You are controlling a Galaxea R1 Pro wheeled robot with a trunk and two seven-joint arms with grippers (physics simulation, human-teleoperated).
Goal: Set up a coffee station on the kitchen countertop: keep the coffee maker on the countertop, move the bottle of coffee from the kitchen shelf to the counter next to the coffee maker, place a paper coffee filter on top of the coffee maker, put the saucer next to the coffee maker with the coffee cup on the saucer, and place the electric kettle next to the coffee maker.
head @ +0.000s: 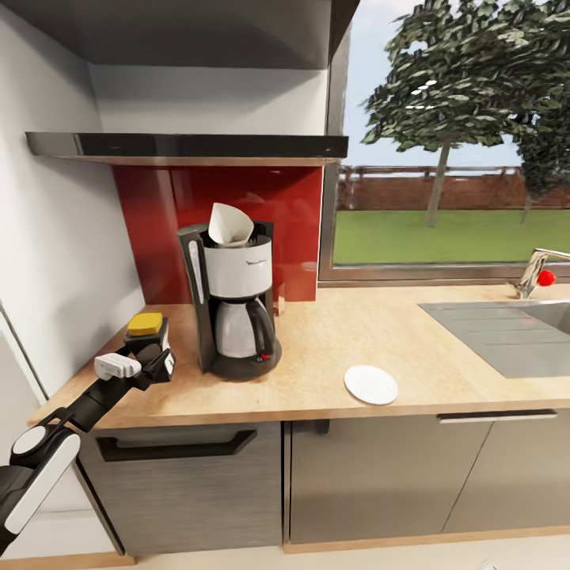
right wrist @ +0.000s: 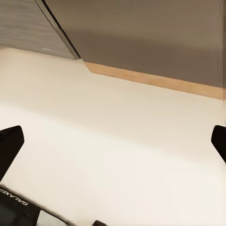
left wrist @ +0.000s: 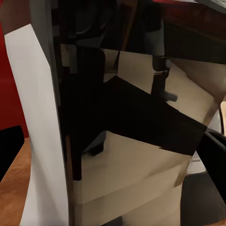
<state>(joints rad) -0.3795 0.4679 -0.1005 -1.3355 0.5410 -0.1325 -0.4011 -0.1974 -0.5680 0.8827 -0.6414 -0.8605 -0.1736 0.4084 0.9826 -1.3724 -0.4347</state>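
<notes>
The black and white coffee maker [head: 234, 309] stands on the wooden countertop [head: 380, 332] with a white paper filter [head: 229, 225] in its top. Left of it is the dark bottle of coffee [head: 147, 332] with a yellow lid; its base is hidden behind my left gripper [head: 162, 366]. That gripper is open, just in front of the bottle, and points at the coffee maker's glossy side [left wrist: 122, 117]. A white saucer [head: 370, 384] lies near the counter's front edge. My right gripper [right wrist: 113, 146] is open over pale floor. The cup and kettle are out of view.
A dark shelf [head: 190, 146] runs above the red backsplash [head: 158, 222]. A sink [head: 514, 332] with a tap [head: 538, 273] sits at the right under the window. A white wall [head: 55, 261] bounds the counter's left end. Cabinet fronts [head: 356, 475] lie below.
</notes>
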